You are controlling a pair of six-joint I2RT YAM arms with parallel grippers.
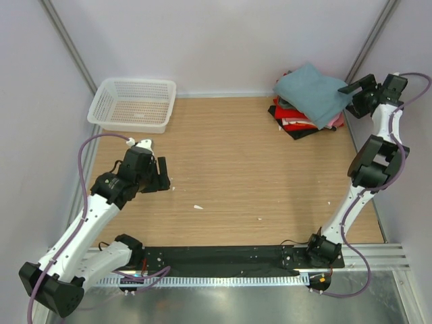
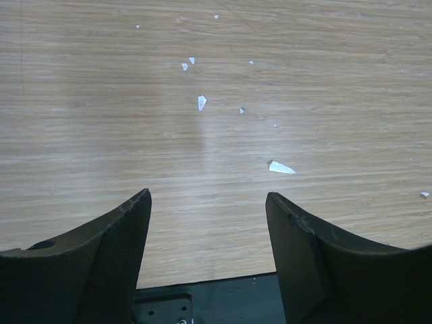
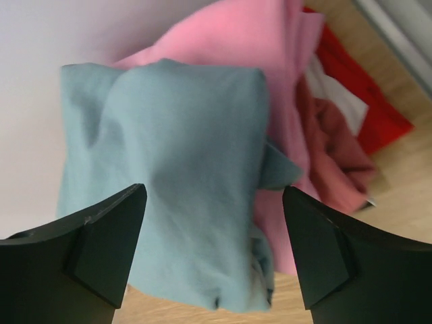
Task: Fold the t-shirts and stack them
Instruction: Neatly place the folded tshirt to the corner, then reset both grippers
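A folded teal-blue t-shirt [image 1: 312, 92] lies on top of a stack of shirts at the table's back right. Under it show pink [image 1: 333, 122], red [image 1: 295, 121] and black [image 1: 302, 132] shirts. In the right wrist view the teal shirt [image 3: 169, 169] fills the middle, with the pink shirt [image 3: 270, 40] and the red shirt [image 3: 368, 108] beyond it. My right gripper [image 1: 354, 88] is open and empty just right of the stack, apart from the cloth [image 3: 212, 192]. My left gripper [image 1: 162, 174] is open and empty over bare table at the left [image 2: 208, 199].
A white plastic lattice basket [image 1: 133, 102] stands at the back left. Small white scraps [image 2: 281, 167] lie on the wooden table [image 1: 229, 182]. A black strip [image 1: 223, 258] runs along the near edge. Walls close the back and both sides.
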